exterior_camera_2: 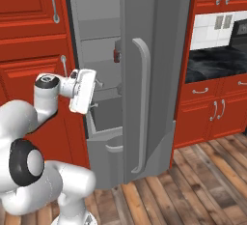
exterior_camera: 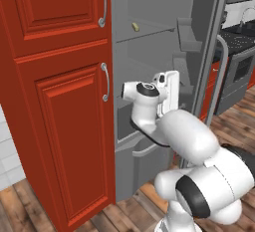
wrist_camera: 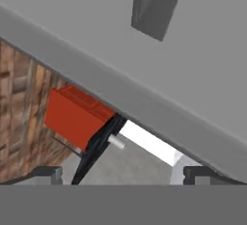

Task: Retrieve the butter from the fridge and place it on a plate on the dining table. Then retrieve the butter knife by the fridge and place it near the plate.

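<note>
I'm seeing the fridge (exterior_camera: 149, 52) standing open, its grey inner shelf (exterior_camera: 149, 31) running across the upper part. The butter (exterior_camera: 135, 26) is lying directly on that shelf, toward its left end. In the right base view a small dark-red bottle (exterior_camera_2: 116, 55) is sitting at the door edge, at shelf height. Lower down a grey drawer (exterior_camera_2: 107, 139) is shut above the wooden floor (exterior_camera_2: 202, 185).

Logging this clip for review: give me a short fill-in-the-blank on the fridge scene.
1. The fridge door stands ____.
2. The butter lies on a fridge ____.
3. The gripper fingers are ____, holding nothing.
4. The cabinets beside the fridge are ____.

Missing words: open; shelf; open; red.
</note>
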